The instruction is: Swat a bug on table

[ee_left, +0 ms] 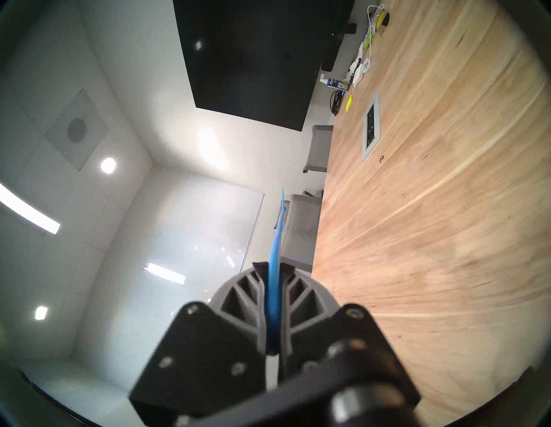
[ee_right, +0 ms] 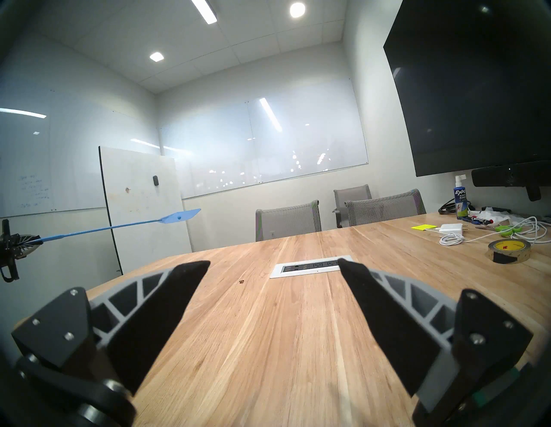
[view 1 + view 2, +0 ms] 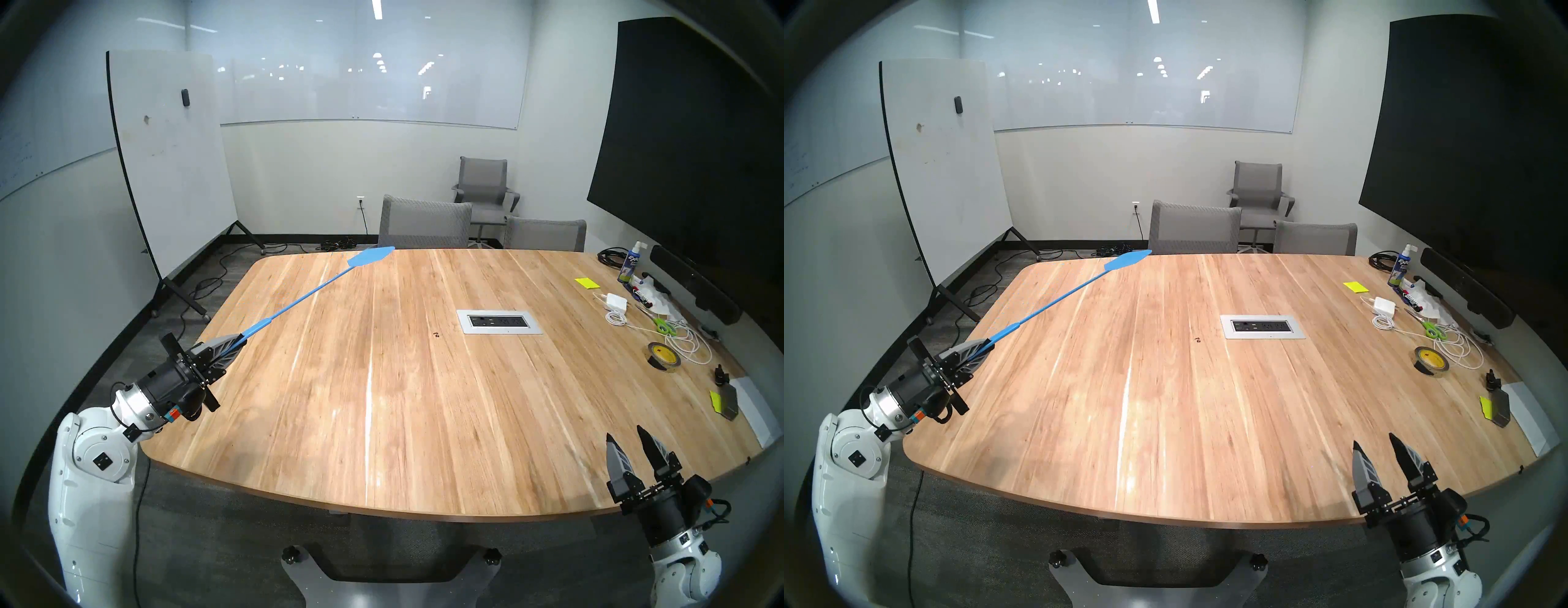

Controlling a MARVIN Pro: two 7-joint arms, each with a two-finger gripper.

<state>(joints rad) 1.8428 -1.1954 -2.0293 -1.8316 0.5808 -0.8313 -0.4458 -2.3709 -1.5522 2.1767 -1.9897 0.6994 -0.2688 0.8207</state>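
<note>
A tiny dark bug [image 3: 435, 334] [image 3: 1197, 339] [image 1: 381, 159] [image 2: 241, 281] lies on the light-brown wood table [image 3: 382, 403] [image 3: 1144, 407], just left of the grey outlet panel [image 3: 499, 321]. My left gripper [image 3: 241, 339] [image 3: 990, 343] [image 1: 272, 268] is shut on the handle of a blue fly swatter [image 3: 314, 293] [image 3: 1059, 303] [image 2: 98, 230]. The swatter is raised above the table's left side, and its head [image 3: 371, 257] hangs in the air near the far edge, well away from the bug. My right gripper [image 3: 625, 437] [image 3: 1374, 443] [image 2: 274, 265] stands open and empty over the near right edge.
Clutter sits along the table's right side: tape roll [image 3: 662, 356], white cable and charger [image 3: 617, 302], green scissors [image 3: 664, 326], yellow notes [image 3: 585, 282], spray bottle [image 3: 631, 263], a black knob [image 3: 720, 373]. Grey chairs [image 3: 424, 223] stand at the far edge. A whiteboard [image 3: 169, 161] stands at the left.
</note>
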